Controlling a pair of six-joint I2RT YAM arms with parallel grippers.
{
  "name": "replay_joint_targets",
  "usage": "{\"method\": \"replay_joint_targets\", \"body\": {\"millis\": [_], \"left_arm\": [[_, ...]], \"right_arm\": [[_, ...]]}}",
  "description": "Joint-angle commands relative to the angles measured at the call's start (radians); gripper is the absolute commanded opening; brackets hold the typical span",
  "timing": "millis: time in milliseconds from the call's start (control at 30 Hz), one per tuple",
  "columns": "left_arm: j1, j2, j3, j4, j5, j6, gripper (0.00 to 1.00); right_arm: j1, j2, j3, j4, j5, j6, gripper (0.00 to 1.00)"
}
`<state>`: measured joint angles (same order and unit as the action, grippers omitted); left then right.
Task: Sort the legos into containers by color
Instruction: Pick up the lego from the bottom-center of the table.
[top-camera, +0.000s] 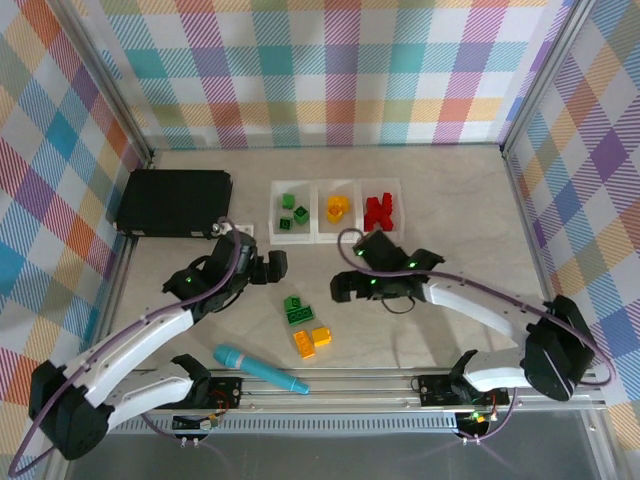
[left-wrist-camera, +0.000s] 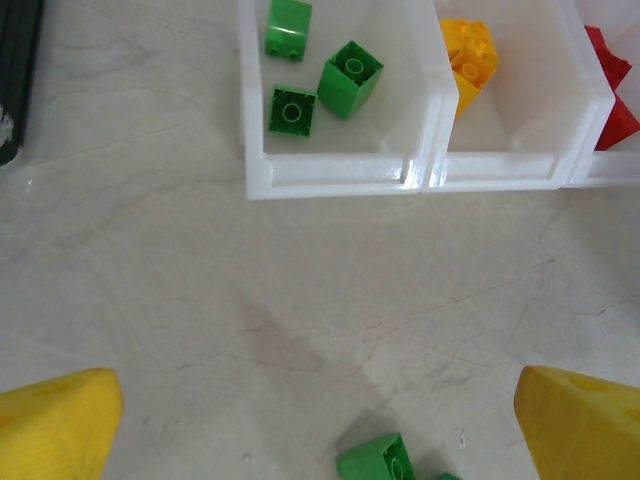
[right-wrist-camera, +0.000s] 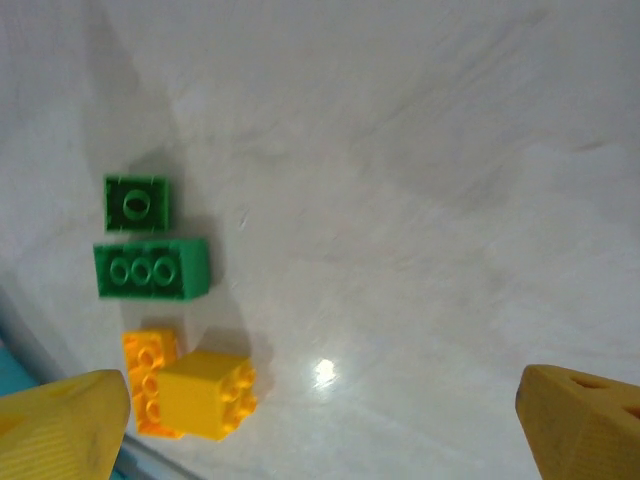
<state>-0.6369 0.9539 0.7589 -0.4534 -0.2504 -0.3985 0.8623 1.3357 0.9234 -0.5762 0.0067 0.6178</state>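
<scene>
Three clear containers stand in a row: the left one (top-camera: 290, 211) holds green legos (left-wrist-camera: 349, 76), the middle one (top-camera: 338, 209) yellow legos (left-wrist-camera: 467, 58), the right one (top-camera: 380, 210) red legos (top-camera: 378, 212). Loose on the table lie a small green brick (right-wrist-camera: 136, 203), a longer green brick (right-wrist-camera: 150, 268), an orange brick (right-wrist-camera: 146, 372) and a yellow brick (right-wrist-camera: 207, 395). My left gripper (top-camera: 272, 266) (left-wrist-camera: 320, 430) hangs open just in front of the green container, nothing between its fingers. My right gripper (top-camera: 348, 288) (right-wrist-camera: 320, 430) is open to the right of the loose bricks, holding nothing.
A large black case (top-camera: 172, 202) lies at the back left. A teal marker pen (top-camera: 258, 370) rests near the front rail, left of the loose bricks. Checked walls close in the table on three sides.
</scene>
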Motion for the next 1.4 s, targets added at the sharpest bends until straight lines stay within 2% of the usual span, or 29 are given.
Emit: {"method": "replay_joint_targets", "body": {"millis": [0, 200, 467, 767, 1100, 1367], "left_arm": [[0.0, -0.094, -0.06, -0.014, -0.023, -0.042, 1.0], [0.001, -0.201, -0.101, -0.073, -0.035, -0.045, 1.0], [0.002, -0.295, -0.107, -0.142, -0.068, -0.032, 1.0], [0.0, -0.383, -0.122, -0.173, -0.097, -0.046, 1.0], [0.001, -0.361, -0.118, -0.173, -0.105, -0.043, 1.0], [0.0, -0.339, -0.113, -0.184, -0.12, -0.042, 1.0]], "right_arm": [[0.116, 0.073, 0.052, -0.029, 0.074, 0.149, 0.99], [0.291, 0.268, 0.166, -0.086, 0.15, 0.248, 0.99], [0.406, 0.431, 0.32, -0.202, 0.231, 0.276, 0.99], [0.413, 0.451, 0.328, -0.241, 0.253, 0.286, 0.91], [0.399, 0.484, 0.317, -0.22, 0.242, 0.279, 0.82], [0.376, 0.476, 0.28, -0.17, 0.226, 0.268, 0.7]]}}
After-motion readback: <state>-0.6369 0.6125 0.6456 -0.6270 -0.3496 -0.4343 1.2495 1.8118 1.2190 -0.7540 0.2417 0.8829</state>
